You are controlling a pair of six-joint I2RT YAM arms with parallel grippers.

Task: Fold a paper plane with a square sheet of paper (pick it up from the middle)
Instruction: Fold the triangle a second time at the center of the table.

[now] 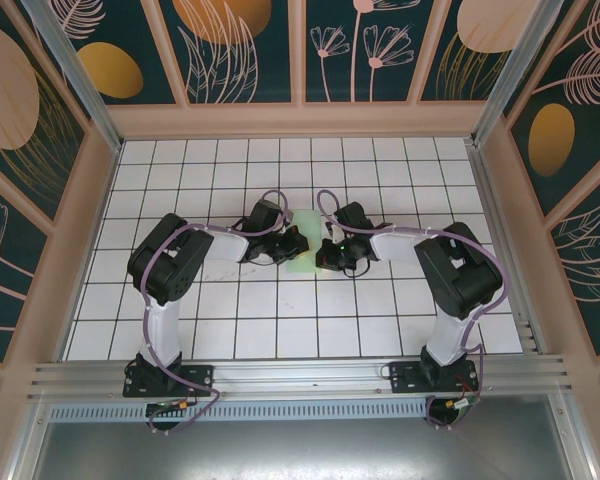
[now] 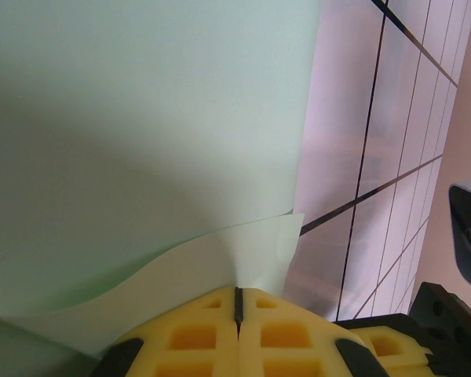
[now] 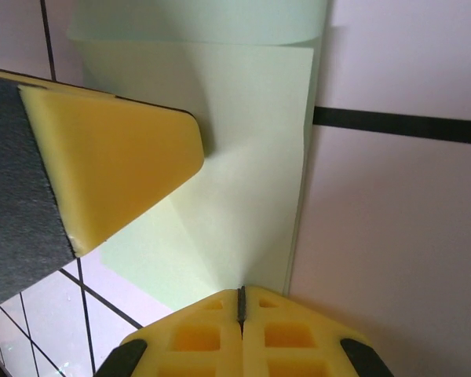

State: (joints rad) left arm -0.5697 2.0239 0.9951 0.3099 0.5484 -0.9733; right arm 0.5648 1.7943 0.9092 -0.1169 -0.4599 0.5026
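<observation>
Yellow fingers [image 2: 192, 338] of the left gripper [image 2: 237, 297] squeeze tight on the green square sheet of paper [image 2: 141, 118]. The right gripper [image 3: 240, 297] pinches it too, in the middle of the table [image 1: 230, 330].

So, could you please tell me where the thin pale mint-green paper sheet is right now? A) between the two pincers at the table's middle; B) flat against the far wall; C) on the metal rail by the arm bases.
A: in the top view the thin pale mint-green paper sheet lies between the left pincer and the right pincer, mid-table.
</observation>
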